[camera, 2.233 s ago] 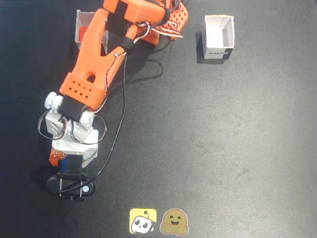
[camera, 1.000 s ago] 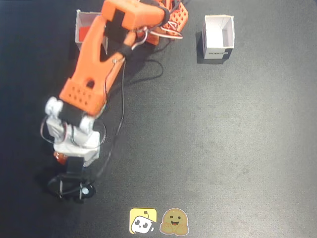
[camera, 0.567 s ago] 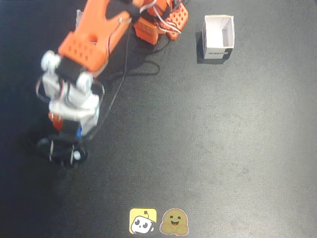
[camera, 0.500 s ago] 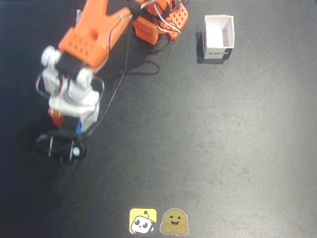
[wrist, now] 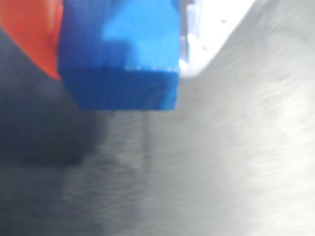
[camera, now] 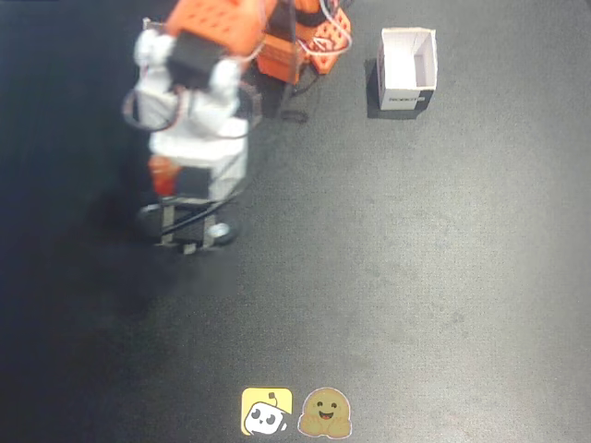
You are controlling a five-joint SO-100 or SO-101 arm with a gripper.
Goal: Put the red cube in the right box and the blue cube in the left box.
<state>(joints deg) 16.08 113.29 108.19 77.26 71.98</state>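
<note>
The dark bench (camera: 416, 277) fills the fixed view from edge to edge, with a matte, finely speckled surface. In the wrist view the same surface appears as a blurred grey ground under the tool.

The arm (camera: 199, 92) is the next largest thing. Its orange base and upper links sit at the far edge of the bench, left of centre in the fixed view, and its white wrist section reaches down toward the bench's left half. It is blurred in this view. A tangle of dark cables hangs beside the orange base.

A white open-topped box (camera: 407, 69) stands near the far edge, right of the arm's base and well apart from it, with a dark label on its near wall. A thin sliver of a second white box (camera: 146, 24) shows at the far left, mostly hidden behind the arm.

The tool (camera: 185, 226) hangs over the left part of the bench. In the wrist view (wrist: 118, 59) it pinches the blue cube (wrist: 118, 54), which fills the upper left of that view, with an orange finger (wrist: 29, 34) pressed against its left side and a white finger (wrist: 211, 34) against its right. The cube is held above the bench, clear of the surface. In the fixed view the cube is hidden under the wrist.

Two small stickers lie at the near edge: a yellow one (camera: 267, 412) and a tan smiling one (camera: 324, 413), side by side.
</note>
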